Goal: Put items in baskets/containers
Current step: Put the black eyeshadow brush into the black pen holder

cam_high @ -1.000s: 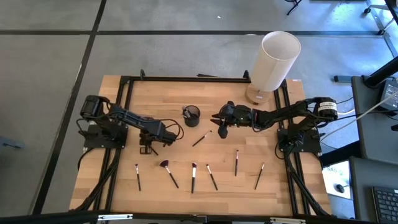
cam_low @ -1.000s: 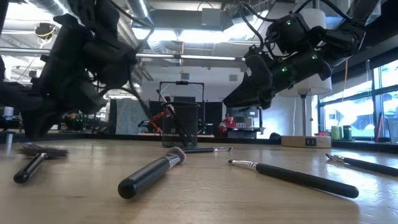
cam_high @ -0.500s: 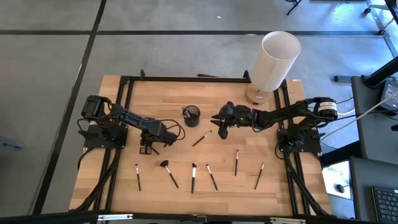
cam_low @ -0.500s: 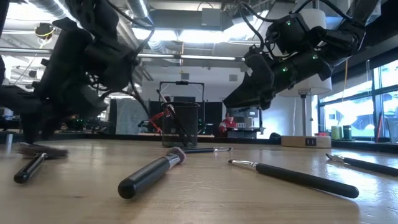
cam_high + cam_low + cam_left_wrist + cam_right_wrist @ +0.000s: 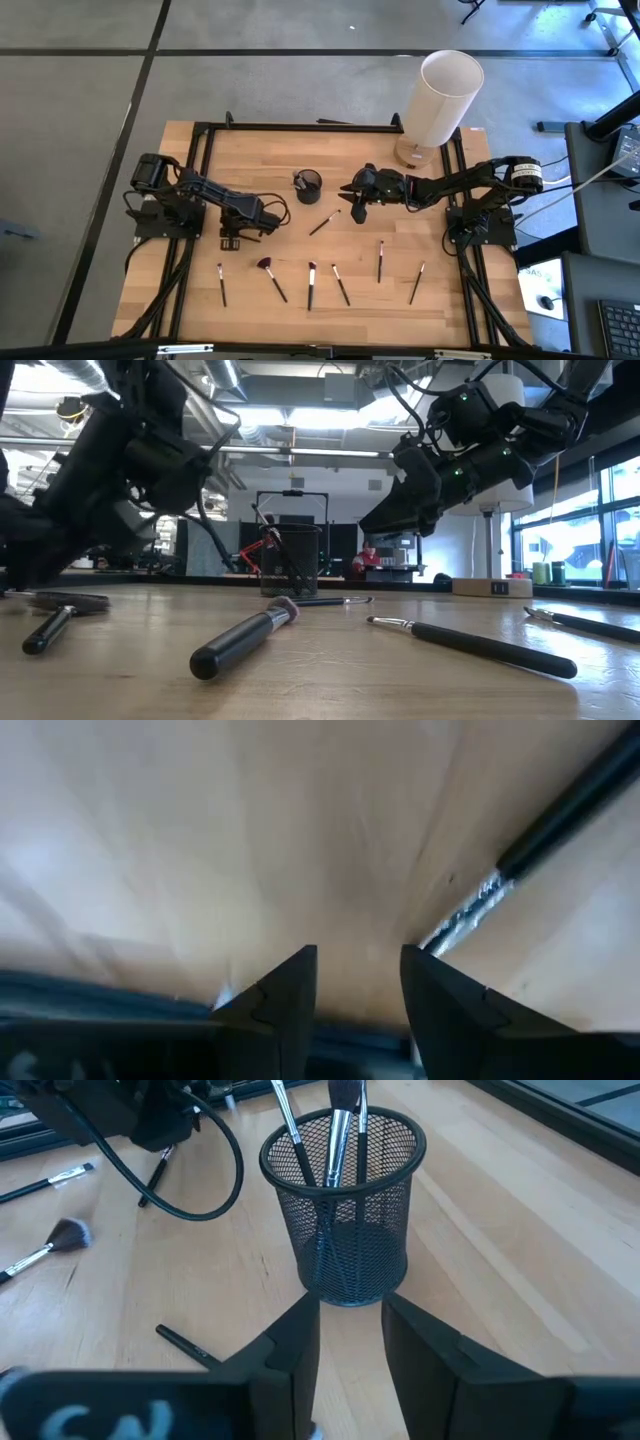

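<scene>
Mesh cup sits upright on the wooden table, toward the far middle, with a few brushes standing in it; the right wrist view shows three brushes poking out of the cup.

Right claw hovers just beside the cup, on the side toward the white cylinder. Fingers are apart with a narrow gap, nothing between them, pointing at the cup's base. In the low view the same claw hangs above the table, clear of the surface.

Left claw is down low at the table on the cup's other side and nearer the front edge. Fingers are apart, empty, tips close to the wood. A dark-handled brush with a silver ferrule lies just beside the left claw, not between the fingers.

Loose brushes, all flat on the table, nearer the front edge than the cup:
- one brush just in front of the cup, angled
- short brush, farthest from the cylinder
- reddish fan brush
- thick reddish-tipped brush, which is the big one in the low view
- thin brush
- brush
- brush, closest to the right arm's base
</scene>
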Available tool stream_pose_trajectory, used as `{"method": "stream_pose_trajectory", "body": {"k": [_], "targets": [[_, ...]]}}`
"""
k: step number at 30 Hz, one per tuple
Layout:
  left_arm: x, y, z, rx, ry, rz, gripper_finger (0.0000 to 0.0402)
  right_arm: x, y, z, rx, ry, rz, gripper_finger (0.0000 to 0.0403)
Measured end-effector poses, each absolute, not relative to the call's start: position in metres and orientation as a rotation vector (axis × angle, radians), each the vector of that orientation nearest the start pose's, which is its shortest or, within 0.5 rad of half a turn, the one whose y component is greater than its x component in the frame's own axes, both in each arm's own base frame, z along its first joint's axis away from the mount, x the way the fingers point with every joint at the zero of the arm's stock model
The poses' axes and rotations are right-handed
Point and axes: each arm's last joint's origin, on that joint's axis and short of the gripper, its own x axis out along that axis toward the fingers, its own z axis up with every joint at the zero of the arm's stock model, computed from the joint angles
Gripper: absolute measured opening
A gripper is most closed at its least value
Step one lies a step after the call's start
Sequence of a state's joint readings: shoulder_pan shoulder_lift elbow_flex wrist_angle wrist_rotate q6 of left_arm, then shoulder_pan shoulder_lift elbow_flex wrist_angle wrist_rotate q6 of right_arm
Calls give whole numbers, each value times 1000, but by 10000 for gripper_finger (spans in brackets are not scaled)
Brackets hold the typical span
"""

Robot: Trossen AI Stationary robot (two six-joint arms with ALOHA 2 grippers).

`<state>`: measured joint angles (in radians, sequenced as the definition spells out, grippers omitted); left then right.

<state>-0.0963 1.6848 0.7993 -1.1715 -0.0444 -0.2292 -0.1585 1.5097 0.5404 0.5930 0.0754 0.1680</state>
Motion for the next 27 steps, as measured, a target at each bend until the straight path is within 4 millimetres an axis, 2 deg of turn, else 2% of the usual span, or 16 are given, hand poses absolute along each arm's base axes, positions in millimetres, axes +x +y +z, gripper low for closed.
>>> {"method": "stream_pose_trajectory", "body": {"k": [6,9,13,21,24,27], "targets": [[201,-22,148,-8,2137,306,141,278,-47,163,181,357,-263,110],[197,-26,139,-30,2063,333,141,278,-46,163,182,357,-256,110],[192,-35,127,-41,2024,282,141,278,-46,163,186,360,-239,110],[192,-42,124,1,1997,238,139,278,-46,164,189,351,-239,110],[193,-43,123,25,1974,234,124,278,-46,164,190,351,-239,110],[195,-43,122,12,1962,221,88,278,-46,164,191,350,-239,110]]}}
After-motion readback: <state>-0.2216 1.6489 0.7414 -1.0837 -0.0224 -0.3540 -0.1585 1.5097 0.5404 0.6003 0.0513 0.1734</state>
